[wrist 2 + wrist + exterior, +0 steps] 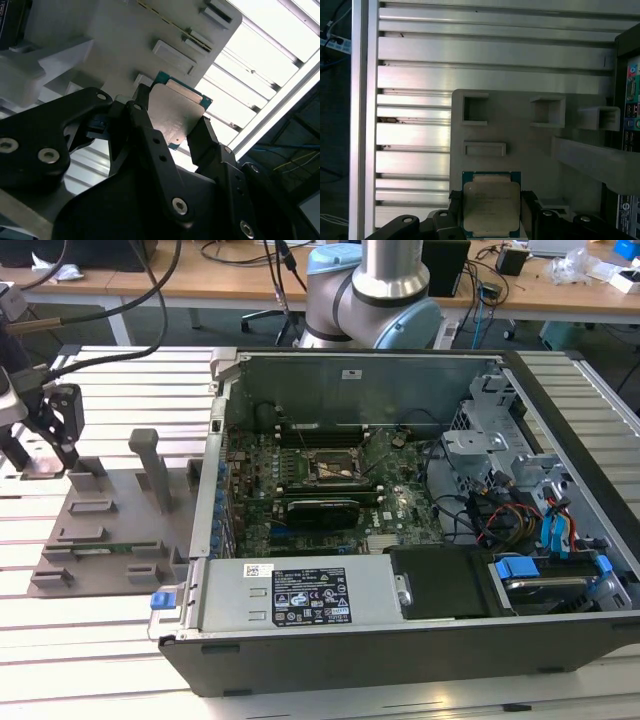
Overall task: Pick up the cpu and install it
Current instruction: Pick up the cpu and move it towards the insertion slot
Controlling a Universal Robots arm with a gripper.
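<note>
The cpu [490, 205] [177, 112] is a small square chip with a silvery metal top and a green rim. My gripper [491, 216] [175, 131] is shut on it, one black finger [454, 211] against each of two opposite edges. It is held in the air, clear of the grey plastic fixture block [520, 145]. In the exterior view the gripper [42, 452] stands at the far corner of the fixture block [110, 520], on the exterior view's left. The motherboard's dark socket frame [335, 468] lies inside the open computer case [300, 600].
The fixture block carries raised pockets and an upright post [150, 465]. The case wall [212, 470] rises just beside the fixture. Cables and drive cages [520, 500] fill the case on the exterior view's right. The arm's base [375, 290] stands behind the case on the slatted aluminium table [90, 640].
</note>
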